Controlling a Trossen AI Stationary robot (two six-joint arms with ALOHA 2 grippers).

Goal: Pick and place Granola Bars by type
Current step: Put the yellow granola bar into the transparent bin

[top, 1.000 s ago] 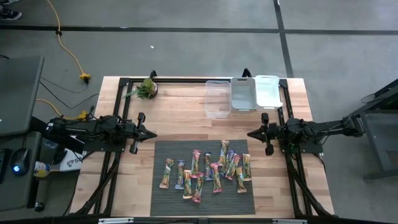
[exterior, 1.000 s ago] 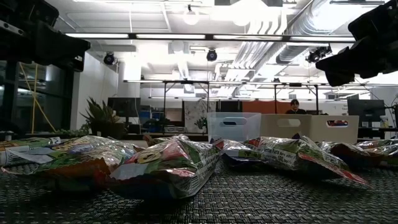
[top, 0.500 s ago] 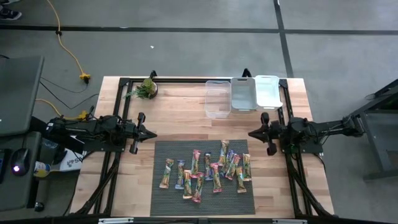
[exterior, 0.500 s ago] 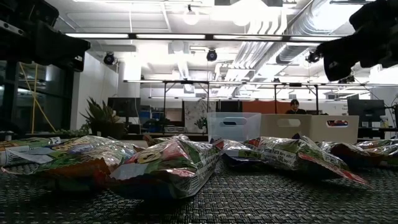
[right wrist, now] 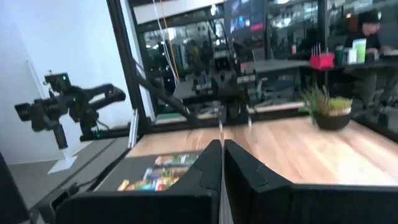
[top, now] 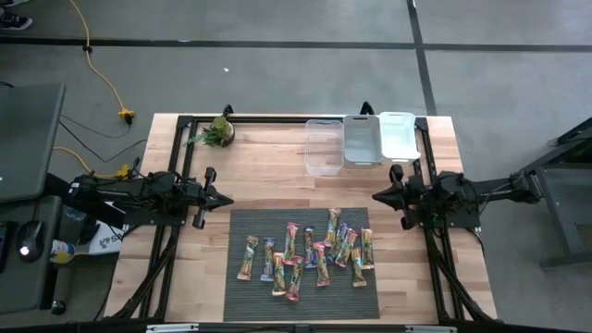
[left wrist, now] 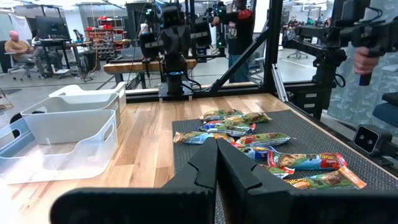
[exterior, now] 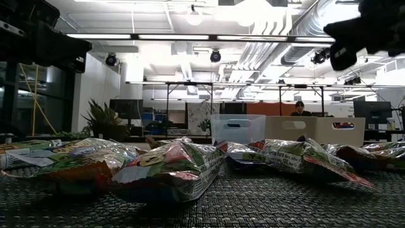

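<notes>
Left hand (top: 225,199) sits at the worktop's (top: 268,171) nine o'clock side, fingers pressed together and holding nothing, tip pointing toward three o'clock, just short of the dark ribbed mat (top: 242,305).

Potted plant (top: 218,131) stands at roughly eleven o'clock on the worktop, well apart from the mat.

Granola Bars (top: 310,253) lie loose on the mat at six o'clock (about a dozen, some overlapping, mostly lengthwise toward twelve); none is in a bin.

Three bins (top: 362,141) stand side by side at one o'clock, touching or nearly so.

Right hand (top: 376,195) sits at three o'clock, fingers likewise pressed together and holding nothing, tip pointing toward nine o'clock, above bare wood between the bins and the mat's corner.
</notes>
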